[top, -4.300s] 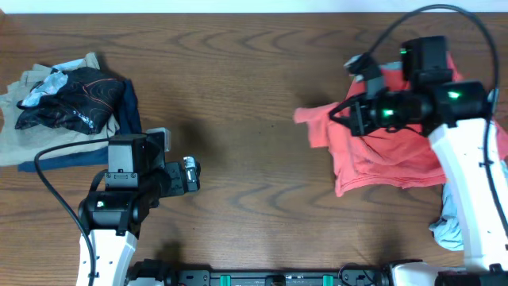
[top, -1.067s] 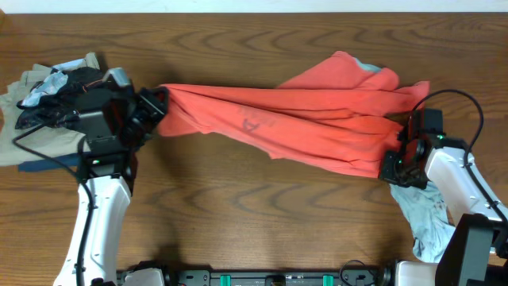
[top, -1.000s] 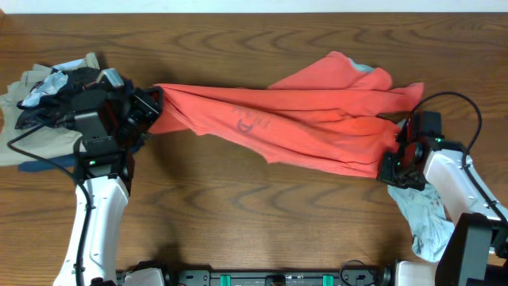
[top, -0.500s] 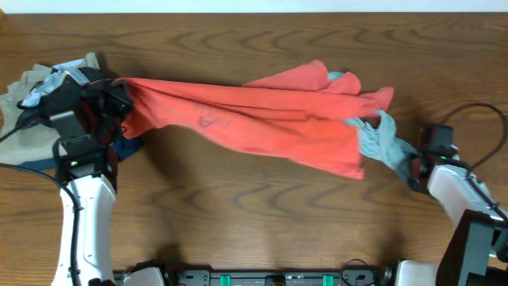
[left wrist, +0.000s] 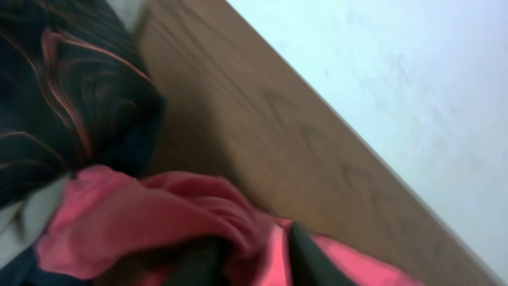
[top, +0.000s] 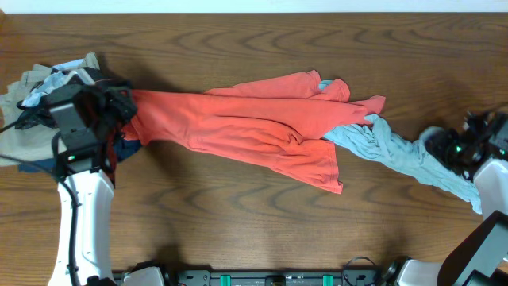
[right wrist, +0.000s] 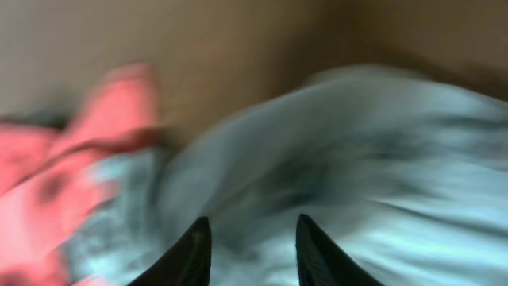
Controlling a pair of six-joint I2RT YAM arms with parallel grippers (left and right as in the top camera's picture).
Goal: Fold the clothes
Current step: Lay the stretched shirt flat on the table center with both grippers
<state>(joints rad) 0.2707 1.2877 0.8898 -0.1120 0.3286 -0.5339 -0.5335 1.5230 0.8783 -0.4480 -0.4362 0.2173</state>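
The coral-red T-shirt [top: 238, 127] lies crumpled in a long band across the middle of the table. Its left end [left wrist: 119, 214] is bunched at my left gripper [top: 121, 107]. In the left wrist view the gripper [left wrist: 255, 236] has its dark fingers apart, with red cloth lying loosely between them. A light blue garment [top: 389, 151] trails from under the shirt's right edge toward my right gripper [top: 442, 147]. In the blurred right wrist view that gripper [right wrist: 252, 219] stands open just over the blue cloth [right wrist: 333, 159].
A pile of other clothes [top: 32, 111], beige, navy and black with red lines, sits at the far left beside the left arm. The black garment [left wrist: 55, 95] fills the left wrist view's left side. The table's back edge [left wrist: 341, 111] meets a white wall.
The shirt has dropped from its stretched hold onto the table. The right arm has moved to the right edge, drawing the blue garment out. The fingers of both grippers have parted.
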